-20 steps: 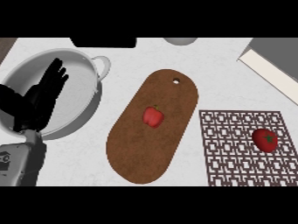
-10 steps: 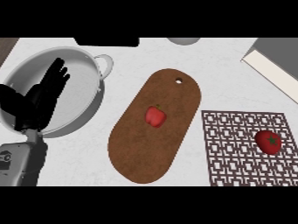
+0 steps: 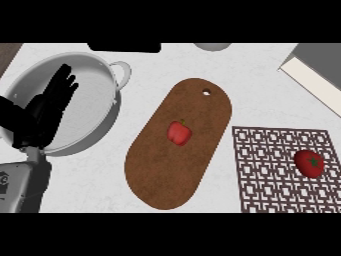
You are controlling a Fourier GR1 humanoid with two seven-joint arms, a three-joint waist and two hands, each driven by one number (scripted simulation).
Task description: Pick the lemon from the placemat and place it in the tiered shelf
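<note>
At the far left you see the robot's left hand on its grey forearm, coming up from the lower edge. Its black fingers are straight and spread, pointing up and to the right, and it holds nothing. It shows in front of a round white metal pot with two loop handles, which sits on the pale speckled counter — the hand hides much of the bowl's left side.

Moving right, a long oval brown wooden cutting board with a small hole near its top end lies tilted, its top leaning to the right. On its middle rests a small red bell pepper.

Just beside the board's right edge lies a dark brown rectangular placemat with an open lattice pattern. On its right half sits a round red fruit with a green stalk — you will find no yellow lemon here; this looks like a tomato, and it is well apart from the hand.

At the top right corner, a grey and cream slanted slab cuts across the counter. The right hand does not show.
</note>
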